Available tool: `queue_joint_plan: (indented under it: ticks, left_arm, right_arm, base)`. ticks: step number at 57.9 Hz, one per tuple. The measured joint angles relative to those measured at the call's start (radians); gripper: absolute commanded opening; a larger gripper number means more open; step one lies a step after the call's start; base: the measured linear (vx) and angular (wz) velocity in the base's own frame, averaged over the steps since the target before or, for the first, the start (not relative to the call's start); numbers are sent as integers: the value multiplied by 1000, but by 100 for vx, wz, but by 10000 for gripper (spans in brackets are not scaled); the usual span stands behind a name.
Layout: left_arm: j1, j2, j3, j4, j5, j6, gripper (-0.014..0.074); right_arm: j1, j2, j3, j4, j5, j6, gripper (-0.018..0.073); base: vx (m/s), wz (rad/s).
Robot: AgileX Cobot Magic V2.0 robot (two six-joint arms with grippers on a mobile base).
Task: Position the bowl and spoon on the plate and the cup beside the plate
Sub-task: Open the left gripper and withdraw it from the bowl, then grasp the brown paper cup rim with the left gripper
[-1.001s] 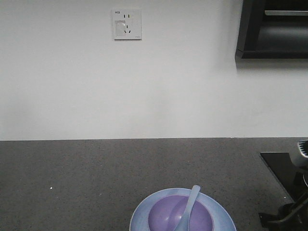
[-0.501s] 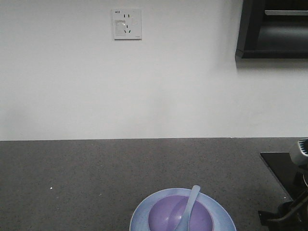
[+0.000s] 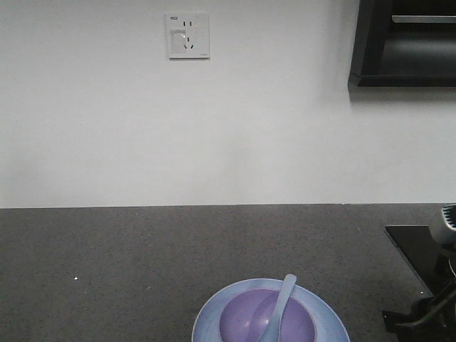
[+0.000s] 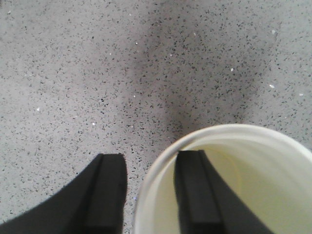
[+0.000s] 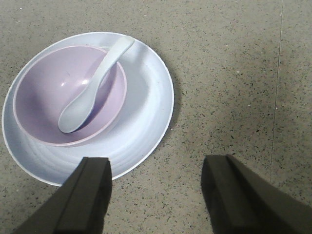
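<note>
1. dark grey speckled countertop [image 3: 107, 263], meets a white wall at the back.
2. pale blue plate [image 5: 146, 122] sits directly on the countertop, at its near edge in the front view.
3. black flat slab [image 3: 417, 249] lies on the countertop to the right of the plate, apart from it.
4. cup [image 4: 253, 180] with cream inside over the same speckled surface; can't tell if its base touches.

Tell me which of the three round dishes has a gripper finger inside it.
The cup: one left gripper finger sits inside its cream rim, the other outside. The bowl and plate have none.
</note>
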Motion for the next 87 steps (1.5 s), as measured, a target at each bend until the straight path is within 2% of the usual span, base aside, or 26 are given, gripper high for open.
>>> queue_joint_plan:
  ticks: [10,16,25,32,52,57,62,64,65,66,72,81,87]
  left_arm:
    - [0,0,0,-1,1,2,65]
    - [0,0,0,-18,-1,2,-9]
    - [0,-1,0,-30,-1,2,-7]
    - [0,-3,-3,-69,-5,9,-7]
    - [0,-121,-2,-263,-25,111,-7]
    - [0,-158,-2,-326,-26,130,-7]
    - [-10,-185,-2,-419,-26,155,-7]
    - [-18,-191,-2,-463,-26,171,-7]
    - [-42,-197,-2,-530,-28,204,-7]
    - [-53,-198,-2,-559,-28,215,-7]
    - [-118,-198,-2,-662,-32,249,-6]
    - [-237,-191,-2,-688,-39,260,-6]
    - [-314,-175,-2,-657,-47,256,-6]
  right_arm:
    - [0,0,0,0,-2,0,466]
    - [0,0,0,0,-3,0,466]
    - [0,0,0,0,-8,0,466]
    - [0,0,0,0,-11,0,466]
    - [0,0,0,0,-12,3,466]
    - [0,0,0,0,-12,3,466]
    - [0,0,0,0,-12,3,466]
    - [0,0,0,0,-12,3,466]
    - [0,0,0,0,-9,3,466]
    - [0,0,0,0,-8,3,466]
    - [0,0,0,0,3,3,466]
    - [0,0,0,0,9,3,466]
    - [0,0,0,0,10,3,466]
  base:
    - [0,0]
    - [0,0]
    - [0,0]
    - [0,0]
    - [0,0]
    - [0,0]
    - [0,0]
    - [0,0]
    - [0,0]
    - [0,0]
    - [0,0]
    - [0,0]
    - [0,0]
